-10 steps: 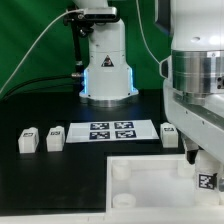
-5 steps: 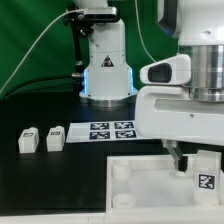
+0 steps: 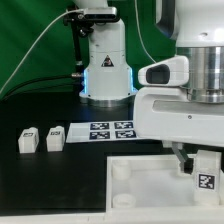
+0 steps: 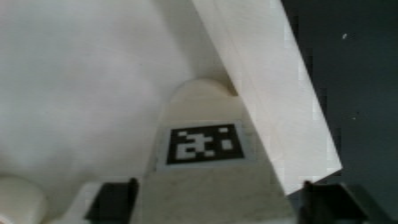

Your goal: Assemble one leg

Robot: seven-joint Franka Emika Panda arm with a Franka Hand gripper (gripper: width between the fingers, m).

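My gripper (image 3: 203, 163) is closing on a small white leg (image 3: 205, 172), whose square marker tag faces the camera. The leg is over the right part of the large white tabletop (image 3: 150, 178), near its right edge. In the wrist view the leg (image 4: 205, 140) runs between the two dark fingers (image 4: 118, 201) of the gripper (image 4: 217, 205), with the tabletop's surface (image 4: 89, 90) and its raised rim behind it. Two more legs (image 3: 28, 140) (image 3: 55, 138) stand at the exterior view's left. Whether the leg between the fingers touches the tabletop is hidden.
The marker board (image 3: 108, 131) lies behind the tabletop, its right end covered by my arm. A white pedestal with a blue light (image 3: 106, 72) stands at the back. Round corner sockets (image 3: 122, 172) show on the tabletop's left side.
My arm's upper part has swung toward the exterior view's left, now covering the marker board's right end and the leg that stood there. The leg between my fingers has hardly moved.
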